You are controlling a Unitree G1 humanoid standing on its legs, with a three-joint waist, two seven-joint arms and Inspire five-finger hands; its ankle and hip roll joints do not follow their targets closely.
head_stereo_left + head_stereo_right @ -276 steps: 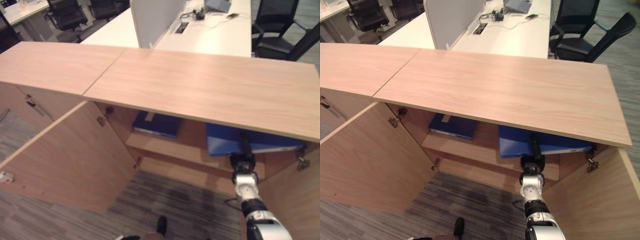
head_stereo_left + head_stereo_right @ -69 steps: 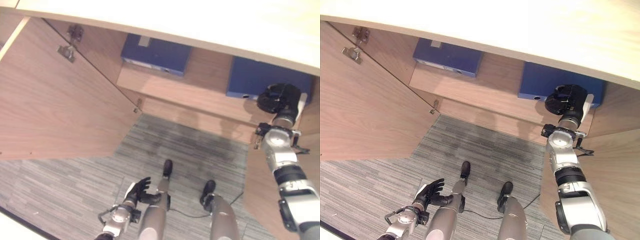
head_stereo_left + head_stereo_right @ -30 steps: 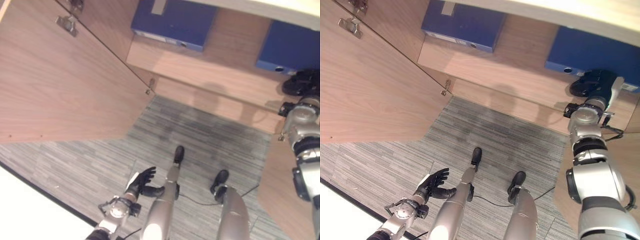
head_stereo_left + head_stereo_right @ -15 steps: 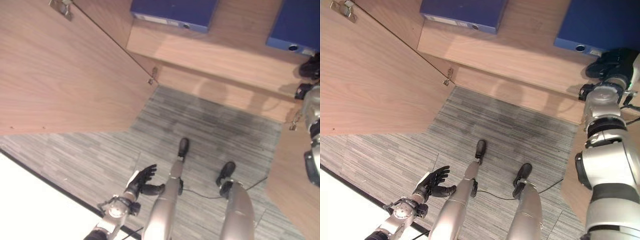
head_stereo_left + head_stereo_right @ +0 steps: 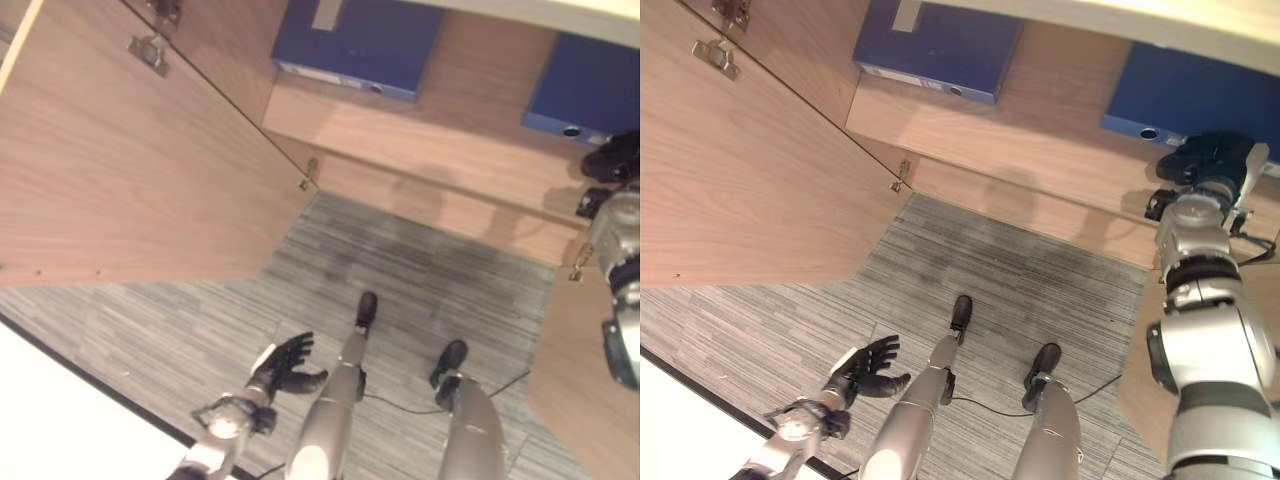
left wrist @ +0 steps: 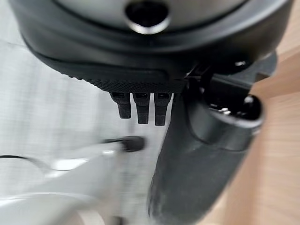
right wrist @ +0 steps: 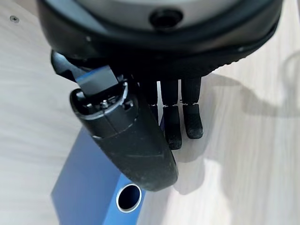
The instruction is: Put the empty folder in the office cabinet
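Note:
A blue folder [image 5: 1195,97] lies flat on the right side of the cabinet shelf [image 5: 1040,130], its spine with a ring hole facing out. My right hand [image 5: 1212,158] hovers at the middle of the folder's front edge, fingers [image 7: 180,117] curled over the bare shelf and holding nothing. In the right wrist view the folder [image 7: 91,190] shows just past the thumb. A second blue folder [image 5: 940,45] rests on the left of the same shelf. My left hand [image 5: 866,372] hangs low over the carpet, relaxed and empty, and its thumb [image 6: 201,154] shows in the left wrist view.
The cabinet's left door [image 5: 740,180] stands wide open and reaches out over the grey carpet [image 5: 1020,270]. The right door [image 5: 585,370] is open beside my right arm. The cabinet's top edge [image 5: 1200,25] overhangs the shelf.
The camera has tilted down and shifted. My right hand, earlier deep under the top with the folder, has let go and drawn back to the folder's front edge. The left hand stays low.

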